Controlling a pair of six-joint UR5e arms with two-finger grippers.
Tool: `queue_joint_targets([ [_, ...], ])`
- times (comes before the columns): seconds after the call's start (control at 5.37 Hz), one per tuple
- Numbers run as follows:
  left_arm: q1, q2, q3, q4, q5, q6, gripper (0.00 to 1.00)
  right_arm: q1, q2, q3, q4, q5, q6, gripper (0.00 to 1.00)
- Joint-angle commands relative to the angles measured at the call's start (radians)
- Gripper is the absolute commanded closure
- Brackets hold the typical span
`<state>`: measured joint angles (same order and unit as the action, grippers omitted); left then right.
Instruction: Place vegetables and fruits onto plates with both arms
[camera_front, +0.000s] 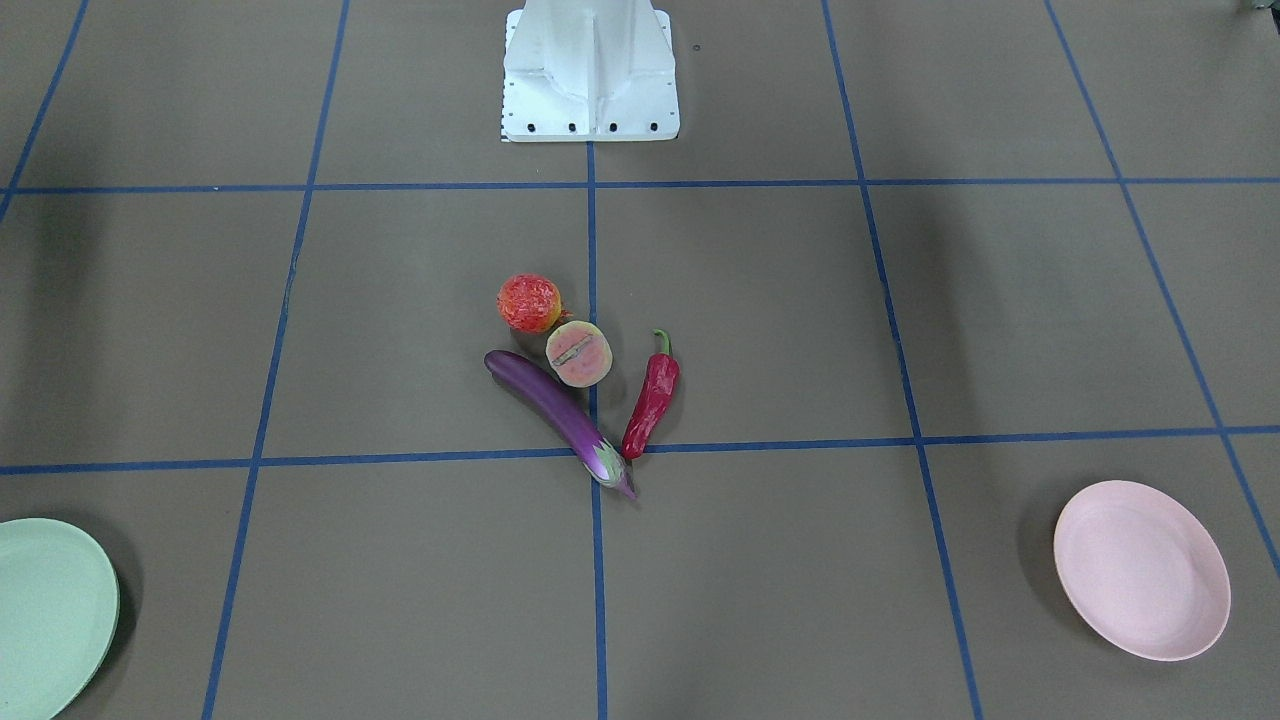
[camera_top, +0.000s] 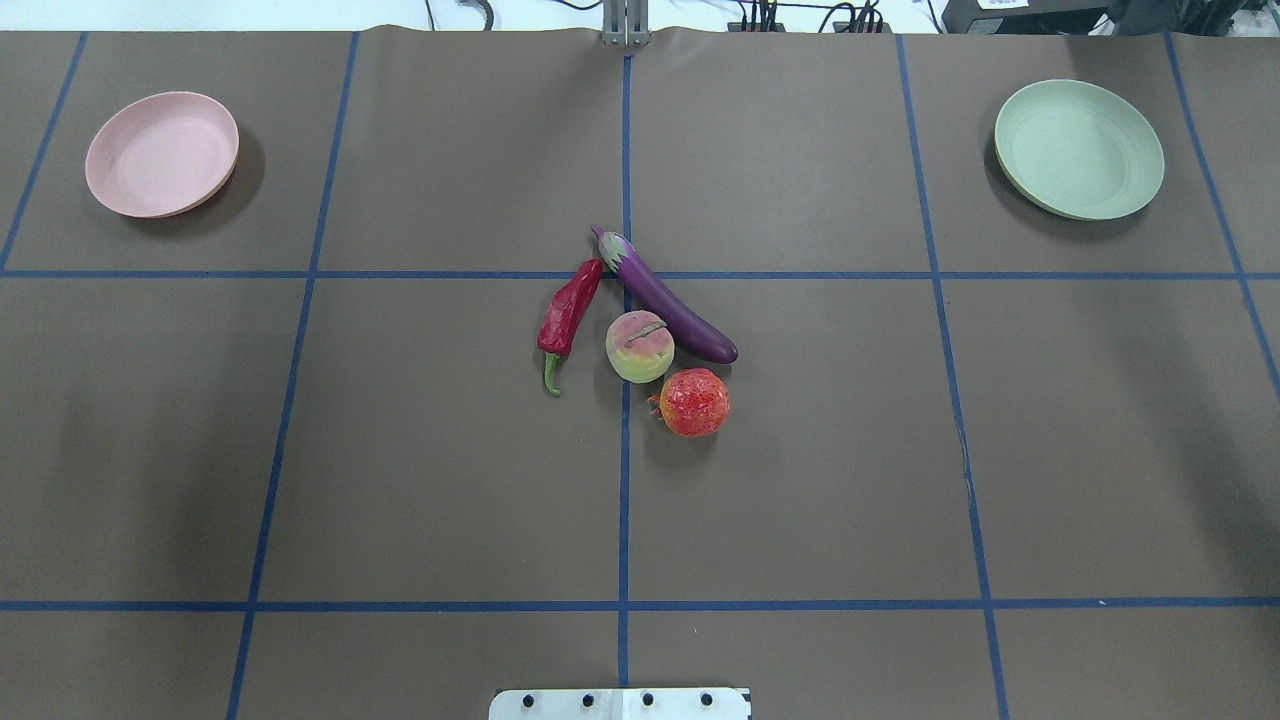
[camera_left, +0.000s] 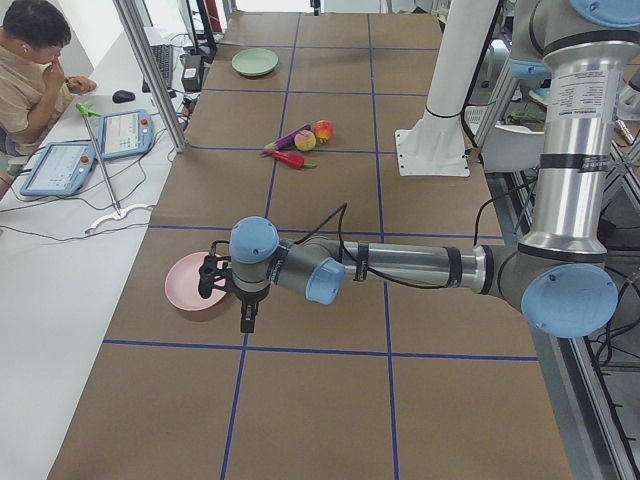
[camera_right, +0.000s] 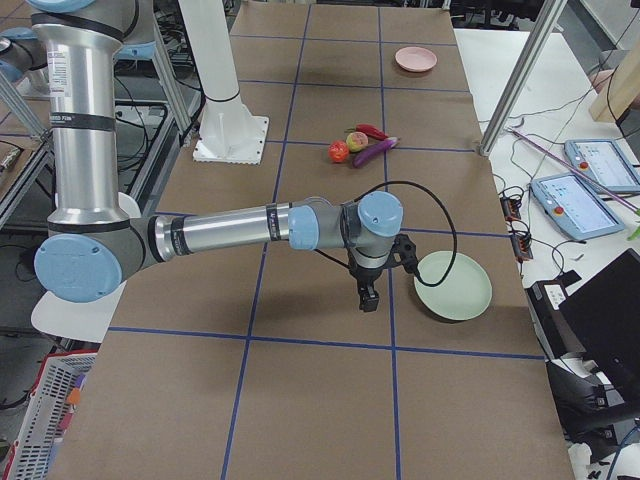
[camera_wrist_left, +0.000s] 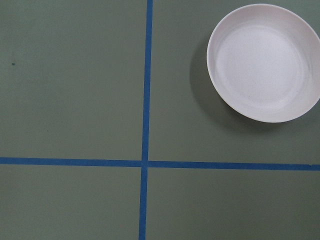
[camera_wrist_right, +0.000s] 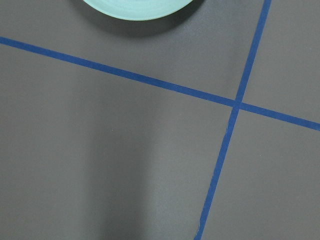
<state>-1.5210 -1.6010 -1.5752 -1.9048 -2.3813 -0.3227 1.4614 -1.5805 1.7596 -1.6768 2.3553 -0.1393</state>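
Four items lie bunched at the table's middle: a purple eggplant (camera_top: 670, 305), a red chili pepper (camera_top: 568, 312), a whole pink-and-yellow peach (camera_top: 639, 346) and a bumpy red-orange ball fruit (camera_top: 694, 402). The pink plate (camera_top: 160, 153) sits at the far left, the mint green plate (camera_top: 1078, 148) at the far right; both hold nothing. My left gripper (camera_left: 246, 322) hangs pointing down beside the pink plate (camera_left: 190, 285). My right gripper (camera_right: 368, 300) hangs beside the green plate (camera_right: 453, 285). Each gripper shows only in a side view, so I cannot tell whether it is open or shut.
The white base block (camera_front: 590, 75) stands at the robot's edge of the table. A person (camera_left: 30, 80) sits at a side table with tablets (camera_left: 125, 133) beyond the far edge. Blue tape lines grid the brown surface.
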Motion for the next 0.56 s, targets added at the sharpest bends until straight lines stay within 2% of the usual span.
queue_joint_targets([
  [0.0, -0.005, -0.007, -0.111, 0.189, 0.001, 0.007, 0.00, -0.003, 0.004, 0.000, 0.000, 0.001, -0.002, 0.00],
  [0.37, 0.001, 0.047, -0.149, 0.175, -0.019, -0.002, 0.00, -0.007, 0.004, 0.001, -0.001, 0.027, 0.012, 0.00],
])
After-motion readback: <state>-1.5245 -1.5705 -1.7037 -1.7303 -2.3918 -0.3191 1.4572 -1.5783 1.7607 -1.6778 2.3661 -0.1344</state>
